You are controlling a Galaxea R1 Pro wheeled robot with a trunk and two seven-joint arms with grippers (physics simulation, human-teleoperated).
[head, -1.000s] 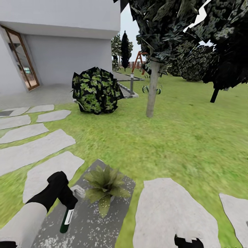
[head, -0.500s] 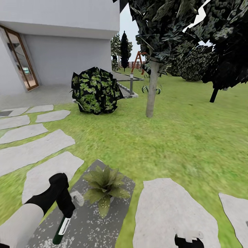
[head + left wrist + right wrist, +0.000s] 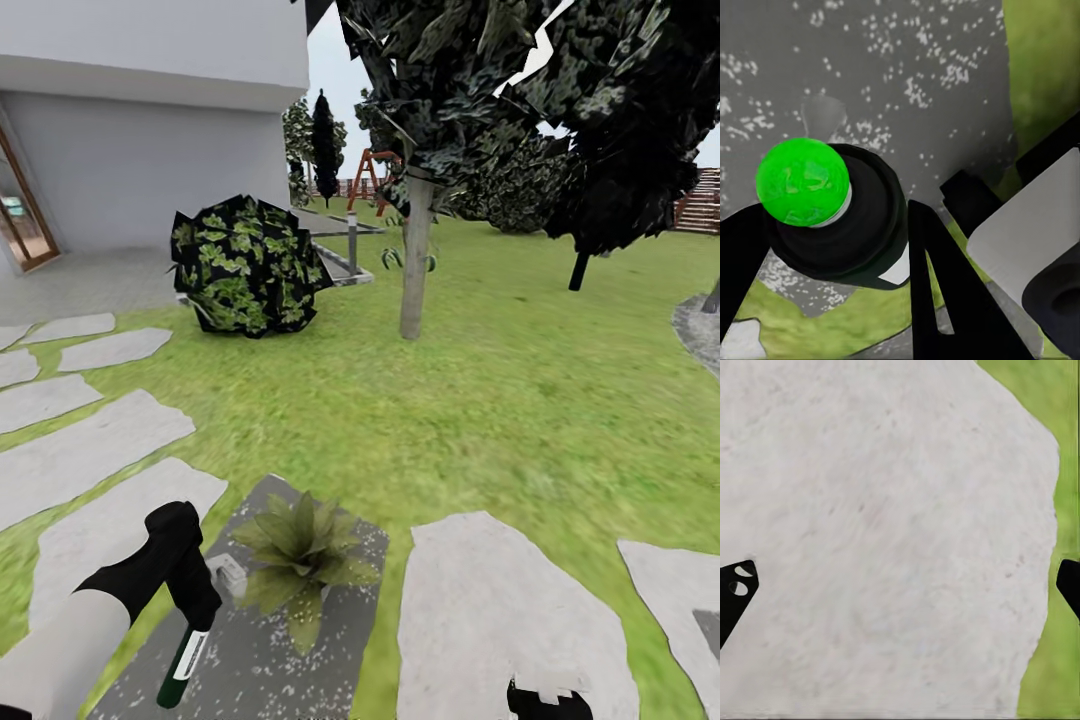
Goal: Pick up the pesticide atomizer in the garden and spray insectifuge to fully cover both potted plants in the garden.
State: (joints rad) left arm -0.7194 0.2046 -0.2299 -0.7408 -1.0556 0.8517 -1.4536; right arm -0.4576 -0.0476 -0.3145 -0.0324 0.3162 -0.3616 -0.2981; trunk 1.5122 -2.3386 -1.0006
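Pesticide atomizer [image 3: 182, 660] is already picked up, pinched in the left gripper [image 3: 195, 615] at about 7 o'clock in the head view, dark green end pointing down toward the grey mottled paving [image 3: 270, 650], white band showing. In the left wrist view the bottle [image 3: 832, 217] sits between the dark jaws, which press on its sides, bright green tip facing the camera, speckled paving under it. One potted plant [image 3: 300, 550] sits on that paving just beside the bottle, at roughly 6 o'clock, low olive rosette. Pickup looks done; whether any spray has landed on this plant cannot be told, no mist visible. The second plant is left to find and cover. Left arm pose: pale forearm [image 3: 50, 655] comes in from 8 o'clock, black wrist bent down, bottle hanging tilted, near vertical, nozzle end up. Right gripper [image 3: 545, 700] is at the 5 o'clock edge, parked low; in its wrist view the jaws are spread wide apart, empty, over a pale stepping stone [image 3: 885, 532] with lawn [image 3: 1050, 412] beside it. Big dark-leaved shrub [image 3: 245, 265] and a tree trunk [image 3: 414, 260] stand well off at 11 to 12 o'clock.
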